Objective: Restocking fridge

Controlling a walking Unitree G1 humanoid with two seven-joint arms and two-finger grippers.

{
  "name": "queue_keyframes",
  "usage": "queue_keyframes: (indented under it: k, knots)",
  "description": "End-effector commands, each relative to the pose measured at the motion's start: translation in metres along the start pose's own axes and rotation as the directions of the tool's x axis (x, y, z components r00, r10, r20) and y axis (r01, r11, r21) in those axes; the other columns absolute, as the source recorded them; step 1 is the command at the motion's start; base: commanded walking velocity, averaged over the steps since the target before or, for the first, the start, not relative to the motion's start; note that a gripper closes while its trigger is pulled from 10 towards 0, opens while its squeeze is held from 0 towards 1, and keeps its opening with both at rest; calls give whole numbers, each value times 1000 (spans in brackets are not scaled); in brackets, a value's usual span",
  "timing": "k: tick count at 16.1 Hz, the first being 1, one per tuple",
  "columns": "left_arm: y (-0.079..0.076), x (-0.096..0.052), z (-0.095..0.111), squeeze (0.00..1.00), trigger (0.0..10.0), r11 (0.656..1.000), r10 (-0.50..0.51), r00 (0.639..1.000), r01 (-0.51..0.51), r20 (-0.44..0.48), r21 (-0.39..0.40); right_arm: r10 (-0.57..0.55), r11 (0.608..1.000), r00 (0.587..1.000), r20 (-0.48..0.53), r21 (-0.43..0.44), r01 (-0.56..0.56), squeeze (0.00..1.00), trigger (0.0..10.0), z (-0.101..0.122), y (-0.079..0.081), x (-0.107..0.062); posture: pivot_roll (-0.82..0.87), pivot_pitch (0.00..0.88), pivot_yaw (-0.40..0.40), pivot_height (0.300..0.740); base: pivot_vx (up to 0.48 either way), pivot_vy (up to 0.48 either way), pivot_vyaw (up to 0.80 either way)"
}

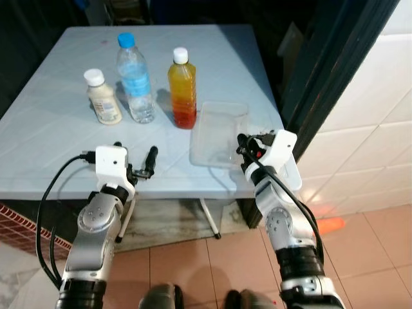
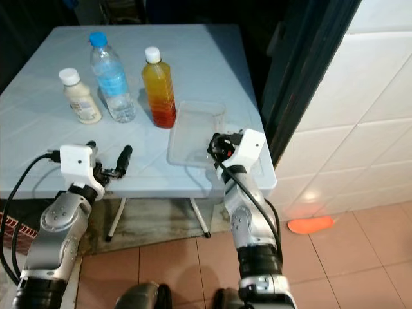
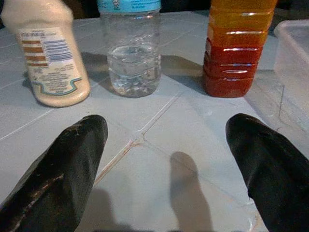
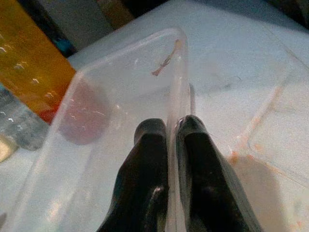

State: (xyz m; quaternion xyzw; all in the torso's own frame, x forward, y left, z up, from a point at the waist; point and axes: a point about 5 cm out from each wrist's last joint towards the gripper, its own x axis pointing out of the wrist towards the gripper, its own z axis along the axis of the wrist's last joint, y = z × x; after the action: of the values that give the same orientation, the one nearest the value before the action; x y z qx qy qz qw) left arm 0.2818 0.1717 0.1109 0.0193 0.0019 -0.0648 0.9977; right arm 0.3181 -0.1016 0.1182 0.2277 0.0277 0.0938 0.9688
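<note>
1. On the pale table (image 1: 58, 122) three bottles stand upright in a row, with a clear tub (image 1: 219, 134) lying to their right, near the table's right front corner.
2. From the robot's left, the row runs: a short cream bottle (image 1: 102, 98) with a white cap, a water bottle (image 1: 135, 80) with a blue cap and blue label, and an orange bottle (image 1: 182, 90) with a white cap.
3. The orange bottle holds liquid that is yellow-orange above and red at the base; it stands just beside the tub's far left corner.
4. The right pincer (image 4: 167, 133) is clenched on the tub's near right wall: one black finger sits inside the tub, the other outside, with the thin clear wall pinched between them.
5. The tub rests flat on the table, and I see nothing in it but a small reddish smear on its wall.
6. The left pincer (image 1: 134, 159) hovers low over the table's front edge, released, its two black fingers (image 3: 63, 169) spread wide with bare tabletop between them.
7. It points toward the bottles, well short of them, touching none.
8. Beyond the table's right edge stand a dark door frame (image 1: 335, 77) and a white tiled wall (image 1: 380, 96); below is a reddish tiled floor (image 1: 212, 257).
</note>
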Motion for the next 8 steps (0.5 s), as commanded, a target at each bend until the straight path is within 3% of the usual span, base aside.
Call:
queue_keyframes:
  k: [1, 3, 5, 8]
  knots:
    - [4, -3, -4, 0, 10000, 999, 37, 999, -37, -11, -17, 25, 999, 998, 51, -33, -24, 0, 10000, 2, -1, -4, 76, 42, 5, 740, 0, 0, 0]
    - [6, -4, -4, 0, 10000, 998, 66, 998, -67, 12, 10, 46, 992, 998, 41, -118, -41, 0, 10000, 5, -4, -10, 68, 35, -2, 740, 0, 0, 0]
    - [7, -7, -8, 0, 10000, 996, 92, 996, -92, 9, 7, 73, 989, 997, 12, -127, -71, 0, 10000, 8, -7, -18, 61, 24, -10, 740, 0, 0, 0]
    - [4, -9, -11, 0, 10000, 992, 124, 992, -124, 8, 1, 15, 978, 999, -43, -208, -23, 0, 10000, 1, -15, -21, 53, 1, -23, 740, 0, 0, 0]
